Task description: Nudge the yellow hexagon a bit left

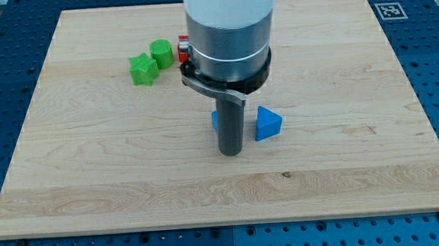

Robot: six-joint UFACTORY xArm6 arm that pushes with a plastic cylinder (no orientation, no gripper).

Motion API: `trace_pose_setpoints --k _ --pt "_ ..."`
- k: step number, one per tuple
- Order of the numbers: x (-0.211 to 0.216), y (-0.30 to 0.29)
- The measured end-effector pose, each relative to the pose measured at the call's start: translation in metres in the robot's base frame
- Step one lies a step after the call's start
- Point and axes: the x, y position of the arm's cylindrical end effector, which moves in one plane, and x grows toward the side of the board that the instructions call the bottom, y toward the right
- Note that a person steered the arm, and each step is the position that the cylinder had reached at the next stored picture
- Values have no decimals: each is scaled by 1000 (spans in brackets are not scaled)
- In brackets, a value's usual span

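No yellow hexagon shows in the camera view; the arm's wide body [228,31] covers the upper middle of the board and could hide it. My tip [230,150] rests on the board at the view's centre. A blue block [215,121] sits right behind the rod on its left, mostly hidden. A blue triangular block [267,123] lies just to the right of the rod, a small gap apart.
A green cylinder [162,52] and a green star-like block [144,69] sit together at the view's upper left. A small red piece [182,48] peeks out at the arm's left side. The wooden board [70,178] lies on a blue perforated table.
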Motion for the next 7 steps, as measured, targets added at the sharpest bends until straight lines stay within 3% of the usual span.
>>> trace_pose_setpoints --k 3,5,7 --pt "-26 -14" --pt "9 34" --pt "18 106"
